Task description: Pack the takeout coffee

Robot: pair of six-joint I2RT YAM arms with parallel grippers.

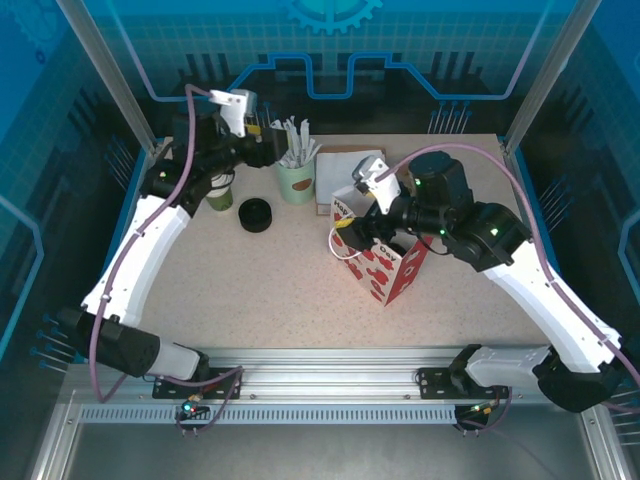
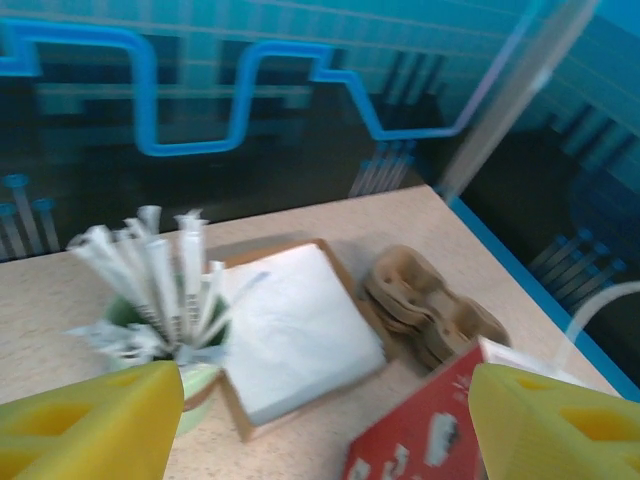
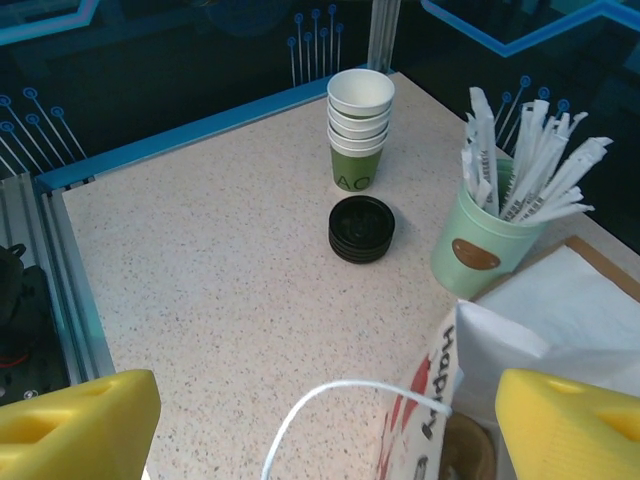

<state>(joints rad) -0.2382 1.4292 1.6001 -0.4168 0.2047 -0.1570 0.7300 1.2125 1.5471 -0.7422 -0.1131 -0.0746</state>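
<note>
No lidded olive-green takeout coffee is in view. A red-and-white paper bag [image 1: 388,268] stands open at the table's middle right. My right gripper [image 1: 350,235] hovers open just over the bag's left rim. In the right wrist view the gripper [image 3: 320,440] has its yellow fingers [image 3: 70,425] wide apart, with the bag's white handle loop [image 3: 350,392] arching between them, untouched. A brown object [image 3: 465,450] lies inside the bag [image 3: 440,400]. My left gripper [image 1: 255,145] is raised at the back left, open and empty [image 2: 325,440].
A stack of lidless green-and-white cups [image 3: 360,130] and a stack of black lids [image 3: 361,230] stand at the back left. A pale green cup of wrapped sticks [image 3: 490,240], napkins in a tray [image 2: 300,330] and cardboard cup carriers [image 2: 430,305] line the back.
</note>
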